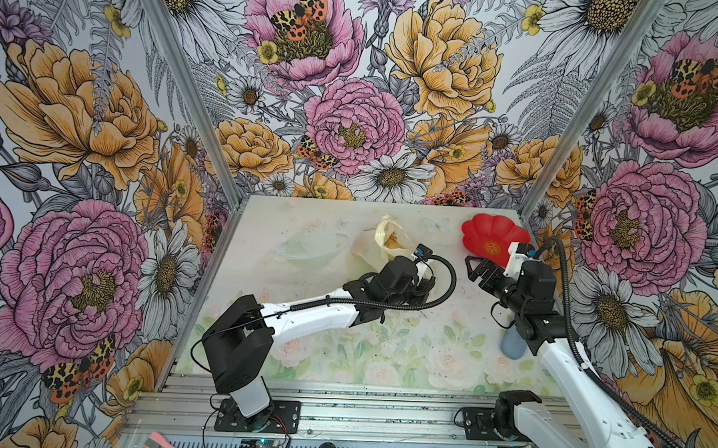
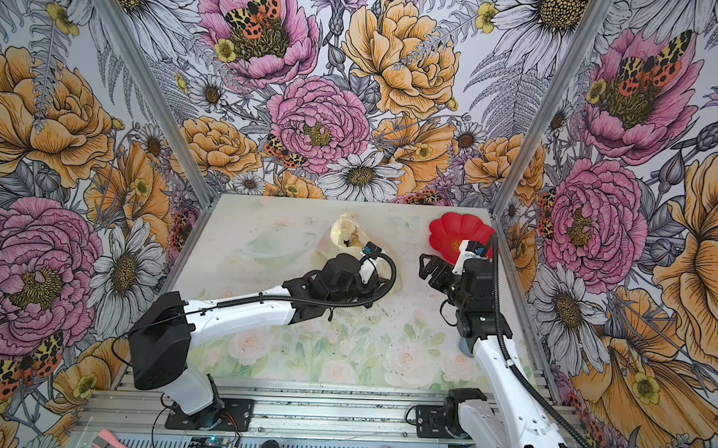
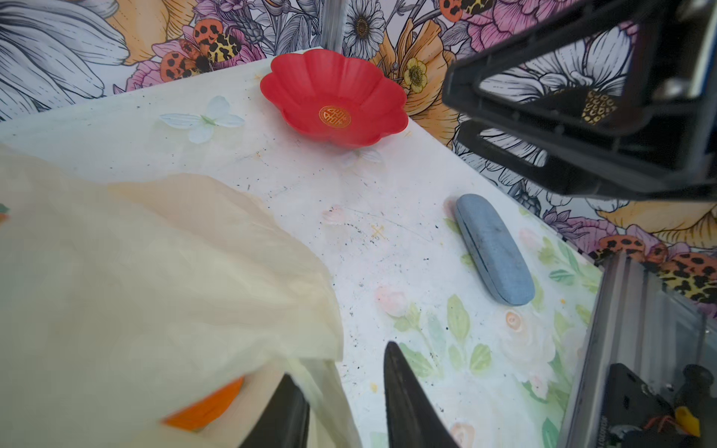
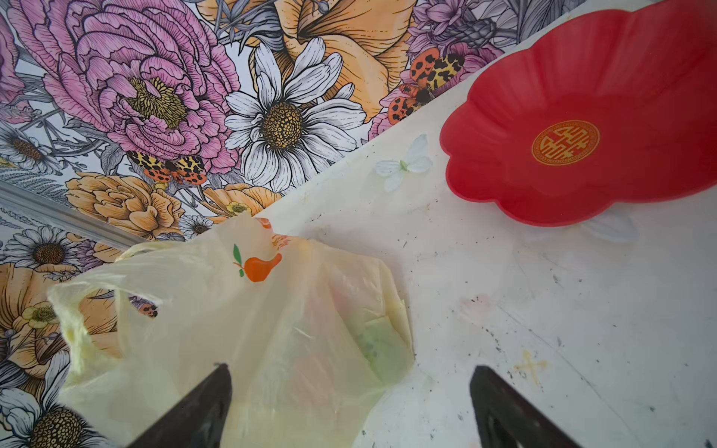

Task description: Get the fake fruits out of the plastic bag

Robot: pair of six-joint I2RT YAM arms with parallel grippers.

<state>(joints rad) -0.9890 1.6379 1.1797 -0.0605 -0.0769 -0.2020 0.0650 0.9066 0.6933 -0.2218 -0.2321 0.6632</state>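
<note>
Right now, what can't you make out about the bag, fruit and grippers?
Fake fruits: only blurred colours through the plastic bag in the right wrist view; kinds and count unclear.
Left gripper: hidden under its wrist in both top views; fingers cut by the left wrist view's edge, one partly behind the bag.
Blue-grey glasses case: partly behind the right arm in both top views.

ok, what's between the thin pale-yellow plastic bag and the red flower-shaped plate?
Nothing solid: bare speckled tabletop with a pale butterfly print, between the pale-yellow plastic bag and the red flower-shaped plate. Clearest in the right wrist view.
</note>
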